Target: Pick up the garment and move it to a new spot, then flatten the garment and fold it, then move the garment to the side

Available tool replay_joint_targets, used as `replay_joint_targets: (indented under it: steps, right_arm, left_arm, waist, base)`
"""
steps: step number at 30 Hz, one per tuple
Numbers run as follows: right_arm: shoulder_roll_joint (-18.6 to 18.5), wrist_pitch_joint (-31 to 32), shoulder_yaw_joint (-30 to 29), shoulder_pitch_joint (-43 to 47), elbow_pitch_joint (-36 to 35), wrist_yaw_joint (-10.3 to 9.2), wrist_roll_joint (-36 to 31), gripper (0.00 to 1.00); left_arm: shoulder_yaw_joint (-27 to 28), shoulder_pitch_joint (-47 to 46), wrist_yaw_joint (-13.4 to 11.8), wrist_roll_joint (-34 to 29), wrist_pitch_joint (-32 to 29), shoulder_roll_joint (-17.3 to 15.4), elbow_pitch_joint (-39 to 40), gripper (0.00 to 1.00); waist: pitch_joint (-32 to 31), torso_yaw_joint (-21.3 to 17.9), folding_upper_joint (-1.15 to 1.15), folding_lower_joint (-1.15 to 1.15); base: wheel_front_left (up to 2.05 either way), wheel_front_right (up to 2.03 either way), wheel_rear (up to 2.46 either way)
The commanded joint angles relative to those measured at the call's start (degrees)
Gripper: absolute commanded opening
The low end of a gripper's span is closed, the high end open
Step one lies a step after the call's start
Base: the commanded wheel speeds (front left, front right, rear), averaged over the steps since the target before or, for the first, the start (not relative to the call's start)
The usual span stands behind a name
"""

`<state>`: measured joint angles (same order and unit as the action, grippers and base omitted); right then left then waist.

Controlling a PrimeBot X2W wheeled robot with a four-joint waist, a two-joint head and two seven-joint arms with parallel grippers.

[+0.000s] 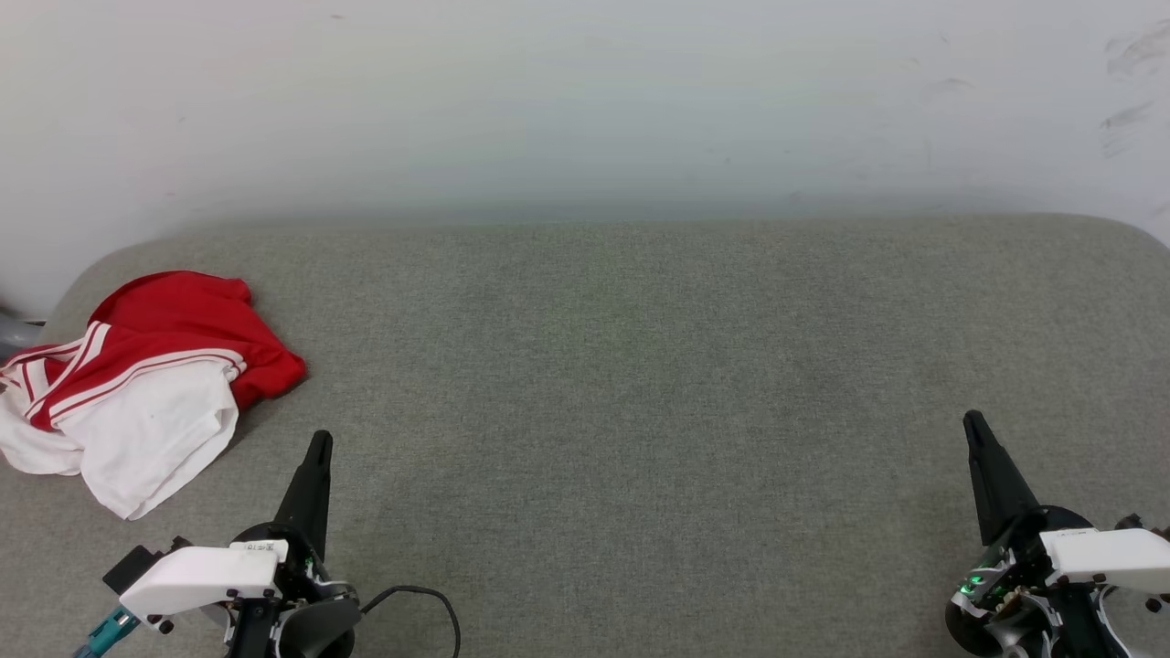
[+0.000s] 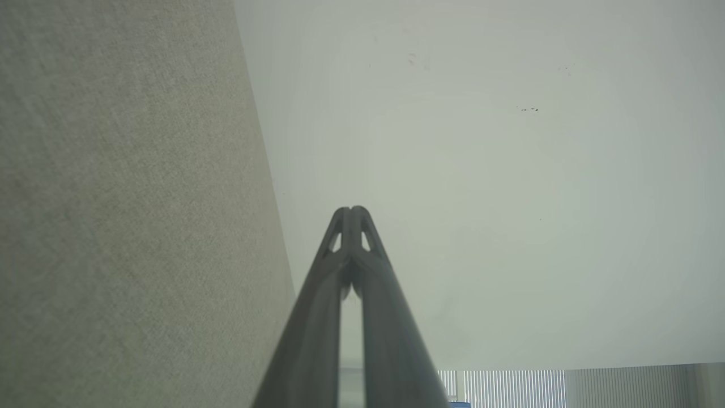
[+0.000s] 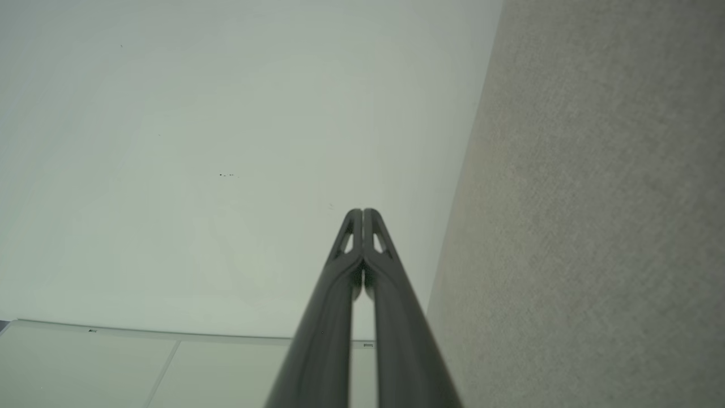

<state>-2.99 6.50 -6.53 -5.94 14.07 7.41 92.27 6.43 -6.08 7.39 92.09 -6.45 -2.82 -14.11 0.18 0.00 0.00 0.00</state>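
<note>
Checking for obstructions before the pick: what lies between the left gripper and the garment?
The stretch is bare: in the head view, grey upholstery runs from the left gripper to the crumpled garment.

I see the garment (image 1: 151,375): red body, white sleeves, striped trim, crumpled in a heap at the left edge of the bench (image 1: 640,411).

Grey surface (image 1: 640,411) lies open — garment (image 1: 137,384) heaped far left.

We find the garment (image 1: 137,384) bunched on itself, its folds hiding most of its front, and its white side clipped by the head view's edge. Just behind the garment, a grey thing (image 1: 11,336) is too cropped to identify.
</note>
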Motion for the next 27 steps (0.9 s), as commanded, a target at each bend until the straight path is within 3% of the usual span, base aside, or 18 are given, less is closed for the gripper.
replay_joint_targets:
  steps: [1,27]
  right_arm:
    - [0.15,0.00,0.03,-0.65,0.03,0.16,-0.08,0.00]
    - [0.15,0.01,0.04,-0.65,0.03,0.16,-0.08,0.00]
  left_arm:
    - [0.12,-0.32,0.19,0.15,-0.01,-0.12,0.08,0.00]
    - [0.13,-0.32,0.19,0.15,-0.01,-0.12,0.08,0.00]
  waist:
    - [0.00,0.00,0.00,0.00]
    - [0.00,0.00,0.00,0.00]
  base:
    - [0.00,0.00,0.00]
    - [0.00,0.00,0.00]
